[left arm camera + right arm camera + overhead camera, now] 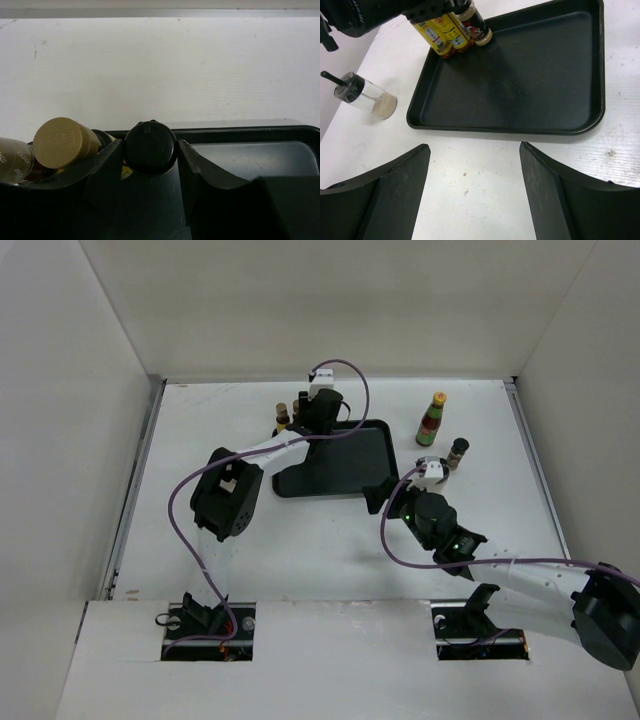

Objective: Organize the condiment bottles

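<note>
My left gripper [150, 142] is shut on a black-capped bottle [150, 152] that stands in the far left corner of the black tray [250, 160]. A tan-capped bottle [62, 142] is right beside it on the left. From the right wrist, two yellow-labelled bottles [440, 37] and a dark-labelled one [479, 27] stand together in that corner, their tops hidden by the left gripper [318, 420]. A red bottle with a green neck [432, 420] and a dark-capped bottle [457, 452] stand right of the tray. My right gripper [474, 147] is open over bare table in front of the tray [520, 132].
A clear jar with a black cap [365, 97] stands upright on the table left of the tray; the left arm hides it from above. White walls close in the table on the left, back and right. The right gripper [378, 495] sits at the tray's near right corner.
</note>
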